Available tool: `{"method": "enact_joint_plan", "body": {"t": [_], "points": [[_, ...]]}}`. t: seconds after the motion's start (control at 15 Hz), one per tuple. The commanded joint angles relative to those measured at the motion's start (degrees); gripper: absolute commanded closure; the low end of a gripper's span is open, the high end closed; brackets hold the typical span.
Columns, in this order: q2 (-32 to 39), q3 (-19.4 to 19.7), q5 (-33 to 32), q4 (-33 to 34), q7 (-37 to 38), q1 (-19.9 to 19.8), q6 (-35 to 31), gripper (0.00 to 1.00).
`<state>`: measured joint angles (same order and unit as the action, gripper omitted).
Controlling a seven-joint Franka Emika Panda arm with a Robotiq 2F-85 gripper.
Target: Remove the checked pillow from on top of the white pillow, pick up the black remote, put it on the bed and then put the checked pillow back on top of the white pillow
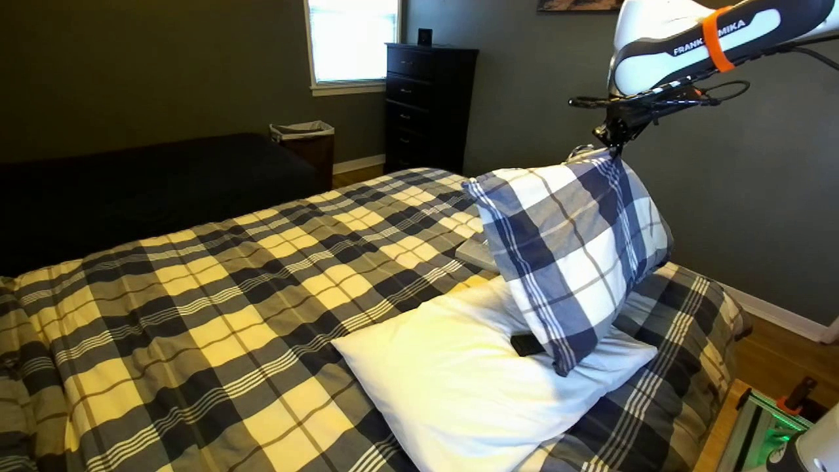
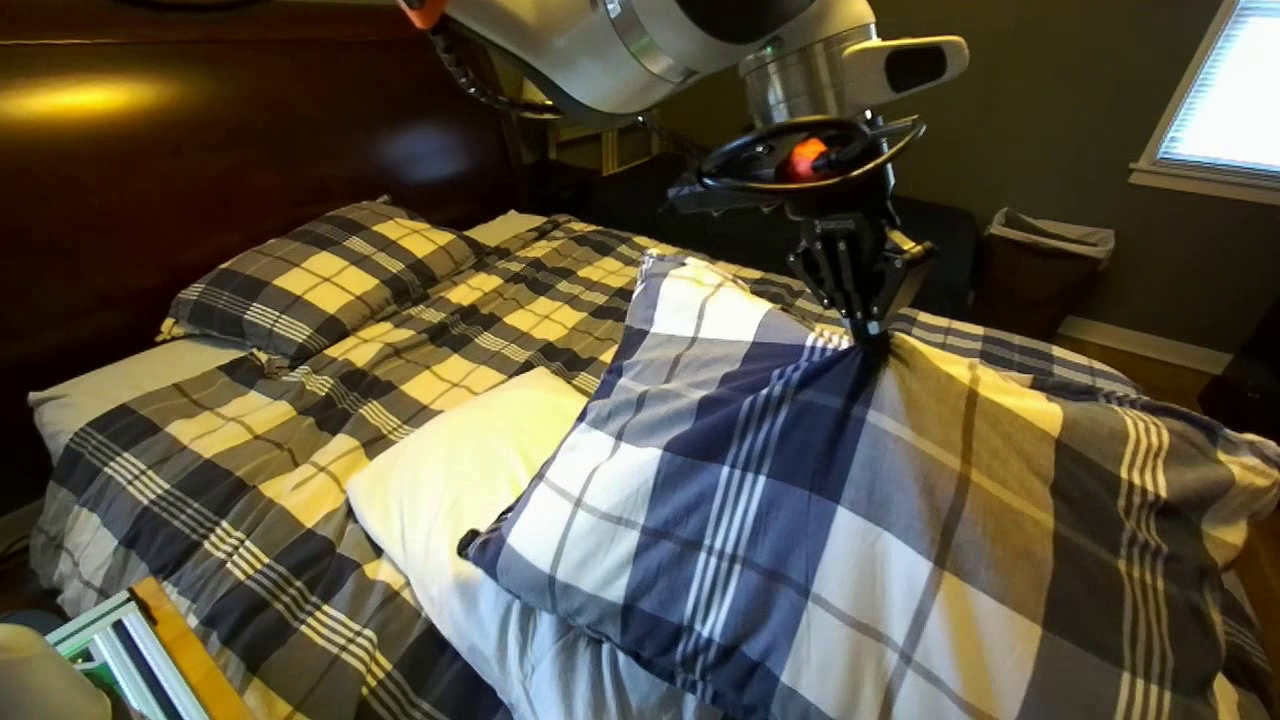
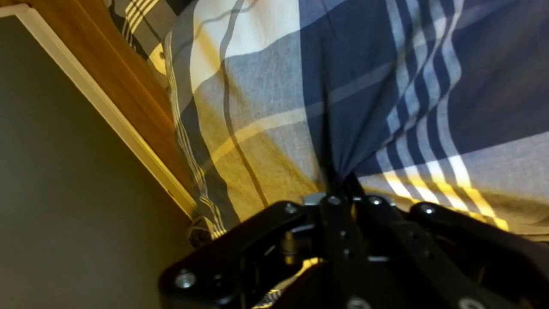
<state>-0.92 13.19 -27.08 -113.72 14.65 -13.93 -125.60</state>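
Note:
My gripper (image 1: 615, 149) is shut on the checked pillow (image 1: 570, 242), pinching a fold of its navy cloth. The grip shows in an exterior view (image 2: 868, 335) and in the wrist view (image 3: 343, 180). The checked pillow hangs tilted, its upper part lifted and one lower corner low over the white pillow (image 1: 452, 373). Whether that corner touches is unclear. The black remote (image 1: 526, 345) lies on the white pillow, partly hidden behind the checked pillow's lower edge. The white pillow also shows in an exterior view (image 2: 470, 450). It lies on the bed (image 1: 262, 314).
A flat grey object (image 1: 477, 252) lies on the bed behind the checked pillow. A yellow-checked pillow (image 2: 330, 280) lies near the dark headboard (image 2: 250, 130). The robot's base frame (image 1: 760, 426) stands beside the bed. A hamper (image 1: 303, 147) and black dresser (image 1: 429, 105) stand beyond.

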Motion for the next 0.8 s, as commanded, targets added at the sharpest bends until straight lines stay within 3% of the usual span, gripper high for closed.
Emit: {"method": "enact_joint_plan", "body": {"t": [0.0,0.73], "points": [[3.59,1.73,-1.38,6.32,-0.94,-1.44,-1.06,0.99],[12.62,8.18,-2.37,16.45,16.76,-2.63,2.15,0.99]]}}
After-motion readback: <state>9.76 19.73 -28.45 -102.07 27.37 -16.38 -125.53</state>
